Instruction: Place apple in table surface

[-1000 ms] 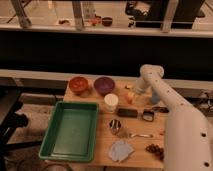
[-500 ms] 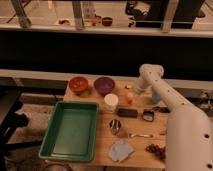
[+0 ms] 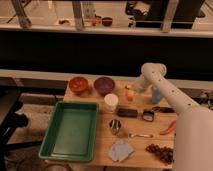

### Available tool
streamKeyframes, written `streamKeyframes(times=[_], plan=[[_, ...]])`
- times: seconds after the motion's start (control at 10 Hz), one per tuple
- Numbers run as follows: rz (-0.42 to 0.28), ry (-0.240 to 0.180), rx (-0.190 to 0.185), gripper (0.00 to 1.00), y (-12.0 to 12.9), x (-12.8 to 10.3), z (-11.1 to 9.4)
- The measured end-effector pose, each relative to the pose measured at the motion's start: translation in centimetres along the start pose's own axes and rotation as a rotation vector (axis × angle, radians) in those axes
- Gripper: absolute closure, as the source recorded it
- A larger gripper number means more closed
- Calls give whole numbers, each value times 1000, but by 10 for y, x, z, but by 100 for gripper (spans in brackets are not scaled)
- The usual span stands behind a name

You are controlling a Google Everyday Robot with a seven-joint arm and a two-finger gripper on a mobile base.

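The apple (image 3: 129, 94), small and yellow-orange with a pale patch, is at the back middle of the light wooden table surface (image 3: 102, 145), to the right of the purple bowl. My gripper (image 3: 131, 90) reaches down from the white arm's elbow (image 3: 150, 71) and is right at the apple, partly covering it from above. I cannot tell whether the apple rests on the wood or hangs just above it.
An orange-red bowl (image 3: 78, 85) and a purple bowl (image 3: 104, 85) stand at the back. A white cup (image 3: 111, 102), a black block (image 3: 127, 113), a metal cup (image 3: 115, 126), a carrot (image 3: 167, 129) and a cloth (image 3: 121, 150) lie around. A green tray (image 3: 70, 130) fills the left.
The arm and gripper have moved up a little at the apple. Nothing else on the table has moved.
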Motion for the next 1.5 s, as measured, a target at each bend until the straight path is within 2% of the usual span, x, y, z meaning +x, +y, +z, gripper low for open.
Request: streamKeyframes(times=[0.3,0.5,0.7,0.8,0.9,1.0,1.4,1.5], plan=[[-8,0,43,74,-3,-6,-16],[-15,-2,54,74,-4,-11,-18],[-18,-1,63,80,-5,-13,-20],[-14,2,64,79,-5,-12,-21],[-4,16,63,73,-5,-11,-21],[-7,18,59,61,-6,-12,-19],[-5,32,52,24,-6,-7,-16],[-7,35,49,21,-7,-8,-15]])
